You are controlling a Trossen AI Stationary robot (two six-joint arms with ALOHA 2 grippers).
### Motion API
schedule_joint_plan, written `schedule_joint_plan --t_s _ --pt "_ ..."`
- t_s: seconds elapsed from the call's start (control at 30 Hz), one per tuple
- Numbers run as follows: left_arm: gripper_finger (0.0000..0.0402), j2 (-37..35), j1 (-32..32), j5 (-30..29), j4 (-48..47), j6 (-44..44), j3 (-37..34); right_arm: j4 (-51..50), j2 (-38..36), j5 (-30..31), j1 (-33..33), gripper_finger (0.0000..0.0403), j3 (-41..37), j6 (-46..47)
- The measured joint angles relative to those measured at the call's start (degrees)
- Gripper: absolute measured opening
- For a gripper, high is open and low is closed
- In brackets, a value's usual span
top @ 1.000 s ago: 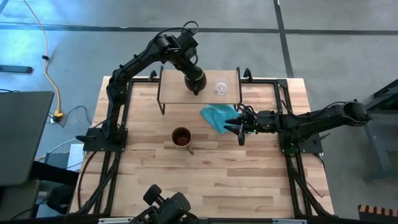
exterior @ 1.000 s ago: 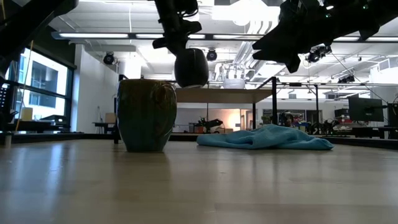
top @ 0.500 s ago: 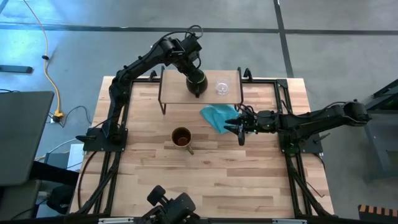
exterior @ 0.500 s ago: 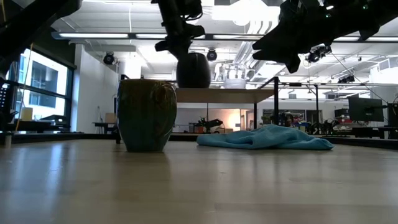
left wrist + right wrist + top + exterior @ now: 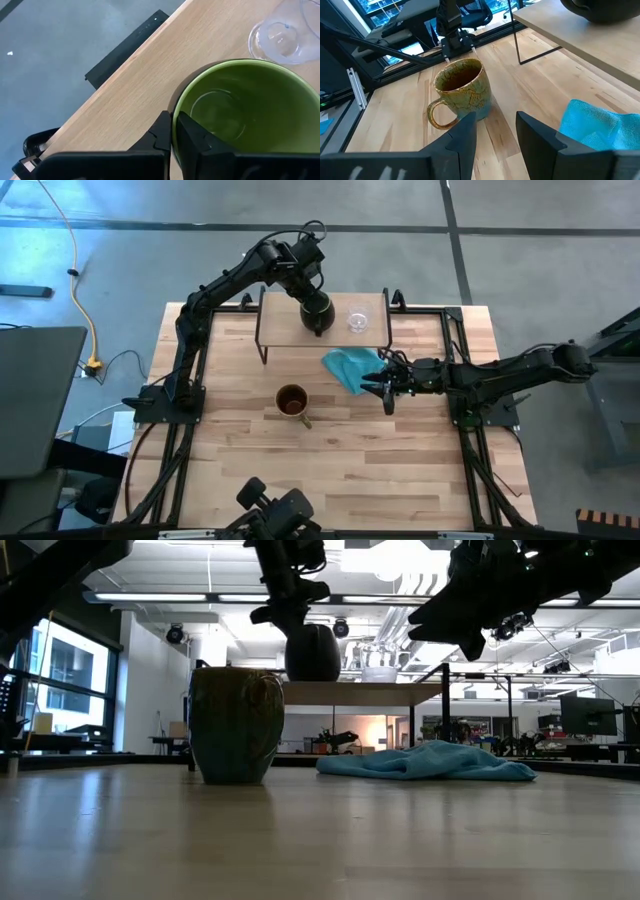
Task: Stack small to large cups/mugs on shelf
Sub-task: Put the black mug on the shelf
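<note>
The dark mug [image 5: 317, 313] with the green inside sits on the shelf [image 5: 280, 330], or is just arriving on it; in the low view its base looks level with the board. The left claw [image 5: 173, 131] is closed on the rim of this mug, one finger inside and one outside. The small glass cup [image 5: 356, 319] stands just beside the mug on the same board, apart from it.

The step in hand seems to be setting the dark mug down next to the glass cup. To do it well, the arm should confirm that the base rests flat on the board before the claw opens, then open only a little and lift straight up, so the inner finger does not drag the rim and push the mug toward the glass.

The tan-brown mug [image 5: 292, 401] stands on the worktop [image 5: 400, 470], well apart from the shelf, with a blue cloth [image 5: 349, 365] between it and the right arm. The right claw [image 5: 386, 386] hovers open and empty near the cloth.
</note>
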Motion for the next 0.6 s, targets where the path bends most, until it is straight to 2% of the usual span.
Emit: schedule_joint_plan --t_s 0.33,0.6 --pt "0.0049 0.22 -0.02 2.1 0.32 0.46 -0.07 -0.07 0.0 -0.03 0.0 0.0128 0.0 0.02" --pt "0.0068 0.22 0.0 2.1 0.26 0.5 -0.09 -0.07 0.0 -0.07 0.0 0.0128 0.0 0.04"
